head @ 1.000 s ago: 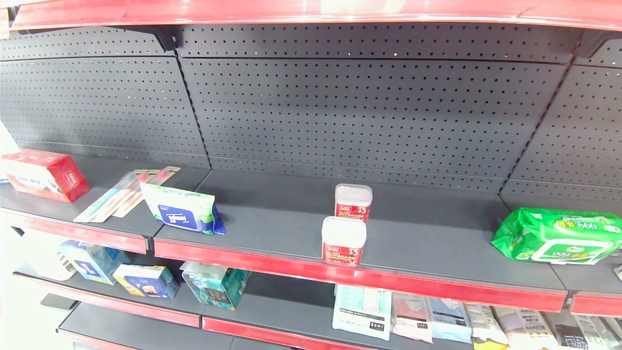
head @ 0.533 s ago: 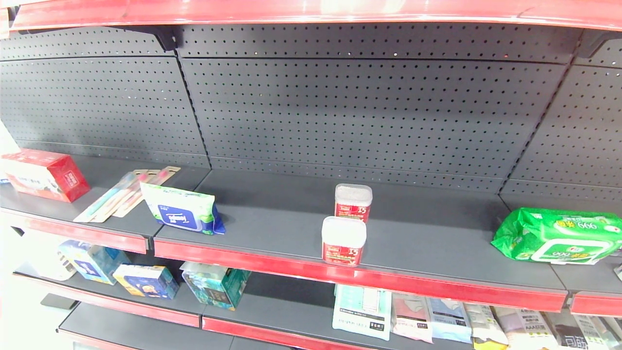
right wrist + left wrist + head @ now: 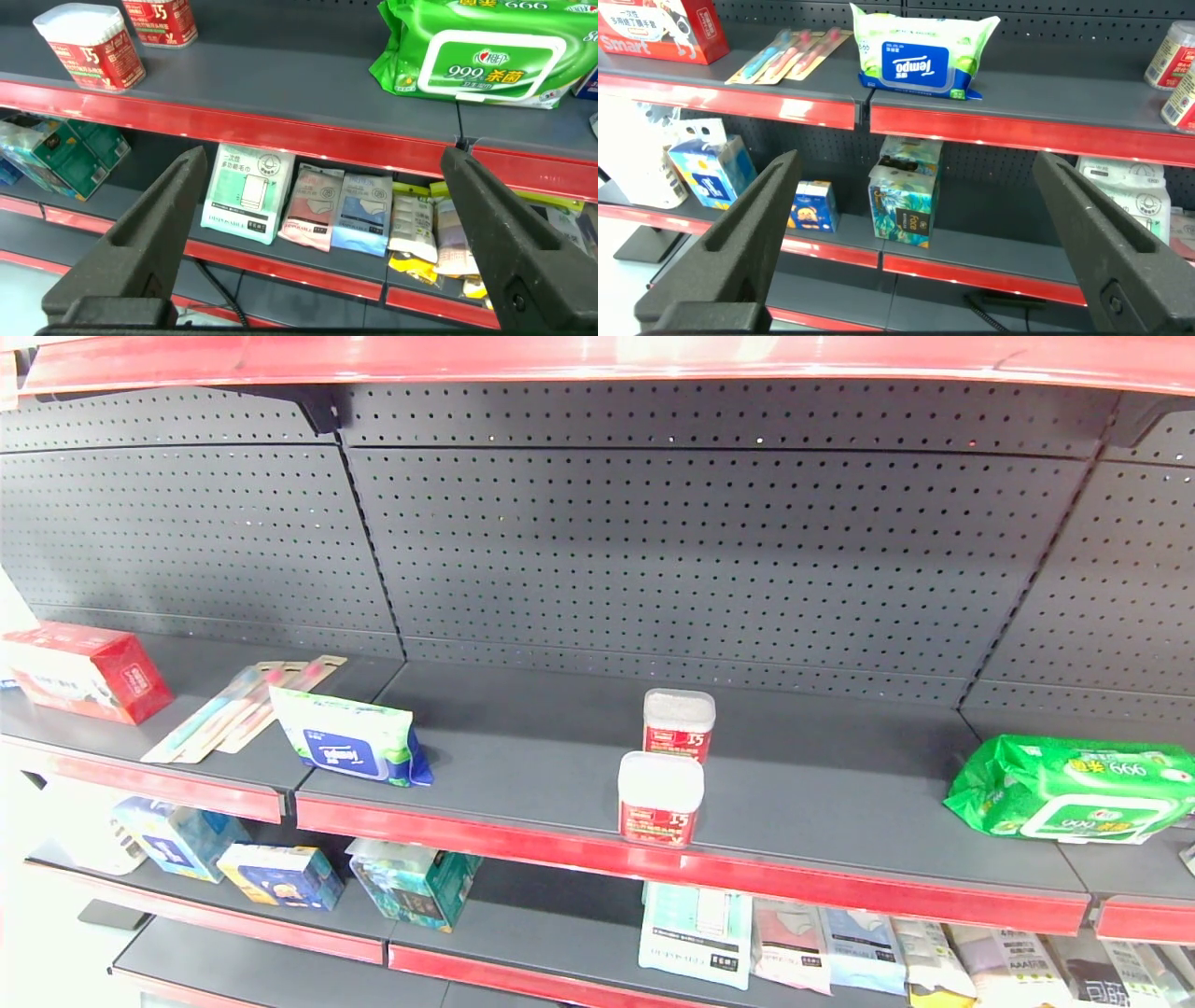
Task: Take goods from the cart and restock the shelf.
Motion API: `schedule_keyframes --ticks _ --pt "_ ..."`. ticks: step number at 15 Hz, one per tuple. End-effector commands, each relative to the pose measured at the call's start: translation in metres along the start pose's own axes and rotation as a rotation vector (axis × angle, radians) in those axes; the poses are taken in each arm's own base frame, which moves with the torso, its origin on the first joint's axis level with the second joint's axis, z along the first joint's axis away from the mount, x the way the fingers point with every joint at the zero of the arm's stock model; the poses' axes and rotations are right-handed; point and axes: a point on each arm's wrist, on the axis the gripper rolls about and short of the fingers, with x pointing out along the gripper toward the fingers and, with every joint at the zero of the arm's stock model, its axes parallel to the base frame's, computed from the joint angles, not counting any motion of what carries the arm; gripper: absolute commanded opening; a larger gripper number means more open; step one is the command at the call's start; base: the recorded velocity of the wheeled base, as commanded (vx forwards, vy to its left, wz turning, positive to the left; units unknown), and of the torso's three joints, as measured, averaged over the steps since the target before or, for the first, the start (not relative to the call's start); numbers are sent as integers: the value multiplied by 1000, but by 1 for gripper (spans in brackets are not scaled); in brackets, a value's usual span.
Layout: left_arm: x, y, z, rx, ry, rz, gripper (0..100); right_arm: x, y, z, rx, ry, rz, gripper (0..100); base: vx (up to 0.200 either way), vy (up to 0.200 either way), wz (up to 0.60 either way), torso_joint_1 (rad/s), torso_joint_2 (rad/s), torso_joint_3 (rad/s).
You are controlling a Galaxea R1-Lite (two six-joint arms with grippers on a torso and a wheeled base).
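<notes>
Left hand (image 3: 917, 163) and right hand (image 3: 324, 154): both released, their dark wedge-shaped fingers (image 3: 738, 252) spread wide with nothing between them. Each is held back from the shelf (image 3: 523, 845), pointing towards it.

With both hands free, the step in hand is judged to be fetching the next item from the cart. To do it well:
- Grip rigid goods across flat sides and soft packs across the thickest part, so that nothing buckles.
- Approach the board from the front and above its red lip.
- Set each item down beside its like and keep it square to the front edge.
- The bare stretches either side of the jars (image 3: 660, 798) look the easiest targets.

Materials and shapes:
- The shelf is dark grey sheet metal, smooth and matt, backed by pegboard (image 3: 709, 551) and trimmed with glossy red strips.
- The two jars are rounded-square clear plastic with red labels and pale lids. One stands at the front edge and the other just behind it. They are likely light and easy to tip.
- The green pack (image 3: 1069, 789), near the board's right end, and the blue pack (image 3: 350, 737), near its left front corner, are pillowy film wraps, slippery and yielding.
- The toothbrushes (image 3: 238, 709) lie flat in thin card blisters.
- The red box (image 3: 84, 672) is crisp cardboard.
- On the board below stand cartons (image 3: 904, 201) and flat pouches (image 3: 245, 191).
</notes>
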Motion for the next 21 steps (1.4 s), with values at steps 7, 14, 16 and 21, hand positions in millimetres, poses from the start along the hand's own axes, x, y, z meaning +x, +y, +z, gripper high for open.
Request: schedule_keyframes --ticks 7,14,16,21 --pt "0 0 0 0 0 1 100 0 0 0 0 2 0 100 0 0 0 0 0 0" --pt "0 0 0 2 1 -1 100 0 0 0 -3 2 0 100 0 0 0 0 0 0" --pt "0 0 0 2 1 -1 100 0 0 0 -3 2 2 100 0 0 0 0 0 0" --pt "0 0 0 2 0 -1 100 0 0 0 -3 2 2 100 0 0 0 0 0 0"
